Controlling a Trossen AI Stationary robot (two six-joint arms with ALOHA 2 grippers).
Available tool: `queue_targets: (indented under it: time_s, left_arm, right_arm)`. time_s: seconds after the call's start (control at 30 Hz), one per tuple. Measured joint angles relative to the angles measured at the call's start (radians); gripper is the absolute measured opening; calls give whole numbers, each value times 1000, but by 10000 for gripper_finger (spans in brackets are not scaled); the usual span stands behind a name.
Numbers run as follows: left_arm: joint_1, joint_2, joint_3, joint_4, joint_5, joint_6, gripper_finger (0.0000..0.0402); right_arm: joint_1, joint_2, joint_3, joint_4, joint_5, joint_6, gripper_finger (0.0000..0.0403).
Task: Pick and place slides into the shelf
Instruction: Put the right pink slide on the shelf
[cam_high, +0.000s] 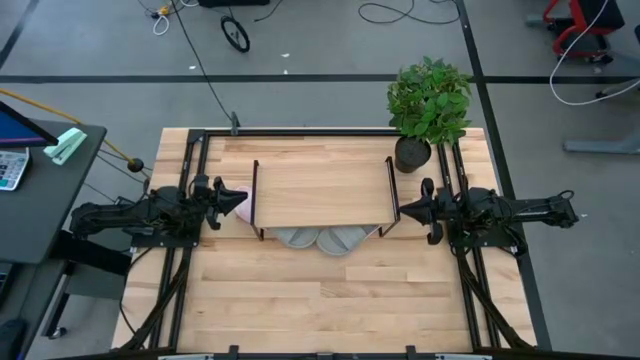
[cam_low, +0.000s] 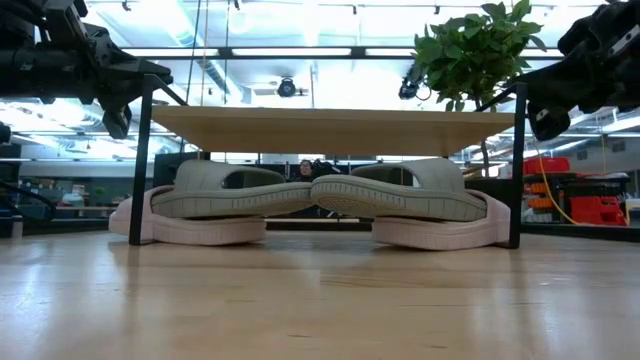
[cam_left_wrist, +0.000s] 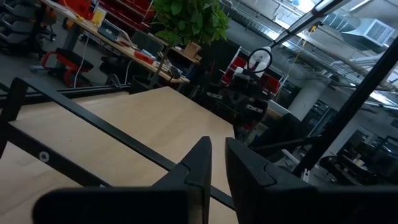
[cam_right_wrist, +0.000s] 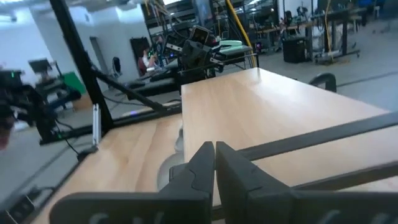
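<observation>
The shelf (cam_high: 320, 190) stands mid-table, a light-wood board on thin black end frames. Under it lie the slides: two pale grey ones (cam_low: 235, 188) (cam_low: 410, 190) rest on top of two light pink ones (cam_low: 190, 228) (cam_low: 440, 232), soles on the table. In the high view grey toes (cam_high: 320, 239) stick out past the shelf's near edge and a pink one (cam_high: 238, 200) shows at its left end. My left gripper (cam_high: 222, 198) hovers by the shelf's left end, slightly open and holding nothing (cam_left_wrist: 217, 168). My right gripper (cam_high: 405, 210) hovers by the right end, shut and holding nothing (cam_right_wrist: 214, 163).
A potted plant (cam_high: 428, 105) stands at the table's far right, just beyond the shelf's right end and close to my right arm. Black rails (cam_high: 190, 250) run along both table sides. Bare wood (cam_high: 320, 300) stretches from the shelf to the near edge.
</observation>
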Motion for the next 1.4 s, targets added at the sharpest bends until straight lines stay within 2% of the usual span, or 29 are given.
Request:
queue_targets:
  time_s: [0.1,0.23,0.37,0.43,0.57,0.67,0.8,1.03,1.27,1.4]
  left_arm:
    - [0,0,0,0,-2,0,55]
    - [0,0,17,-21,-3,18,52]
    - [0,-1,100,-21,-3,119,45]
    - [0,0,161,-98,-3,167,41]
    - [0,0,318,-377,-3,179,35]
    - [1,0,423,-600,-8,110,29]
    - [1,0,512,-749,-15,21,20]
    - [1,0,532,-786,-14,-43,8]
    - [1,0,530,-822,-14,-58,21]
    - [1,0,526,-825,-18,-54,24]
  right_arm:
    - [0,2,13,0,14,63,23]
    - [0,1,103,-36,77,53,23]
    - [0,3,288,-346,114,26,23]
    - [0,5,372,-504,114,67,22]
    - [0,6,448,-576,120,212,22]
    - [0,19,473,-574,145,369,23]
    - [0,51,481,-581,158,507,23]
    - [0,164,481,-581,193,624,23]
    - [0,263,481,-663,196,821,23]
    - [0,276,481,-697,196,875,23]
